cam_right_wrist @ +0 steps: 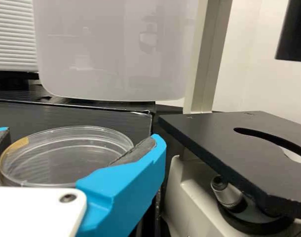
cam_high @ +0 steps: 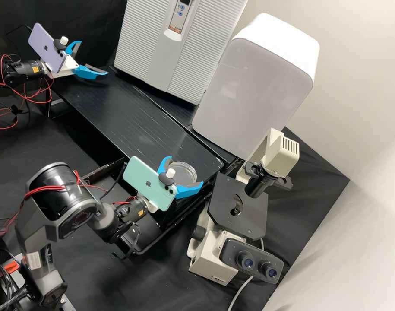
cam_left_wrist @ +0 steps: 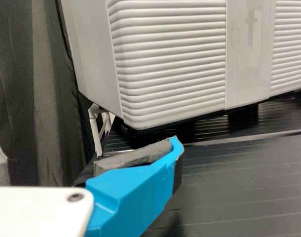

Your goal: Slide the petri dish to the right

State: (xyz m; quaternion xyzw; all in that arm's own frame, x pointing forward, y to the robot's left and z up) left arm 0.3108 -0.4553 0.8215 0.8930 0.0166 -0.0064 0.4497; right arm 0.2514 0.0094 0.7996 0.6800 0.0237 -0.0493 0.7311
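The petri dish (cam_high: 182,172) sits between our right gripper's (cam_high: 186,170) fingers (cam_high: 191,188) at the counter's (cam_high: 132,116) right end, pads against its rim; the microscope stage (cam_high: 238,207) lies just beyond. Our left gripper (cam_high: 94,58) hangs open, well apart.

One dish (cam_high: 183,171): round, shallow, clear plastic, with a low upright wall all around. Lies flat on the black ridged platform (cam_high: 132,116), dark surface showing through its floor. Sits at the platform's right end, close to the near corner, well apart from the left end. Clasped by the right gripper (cam_high: 186,170), blue fingers (cam_high: 189,188) curving round opposite sides, pads against the wall. Carries a small tan patch on the rim by one finger; cannot tell what.
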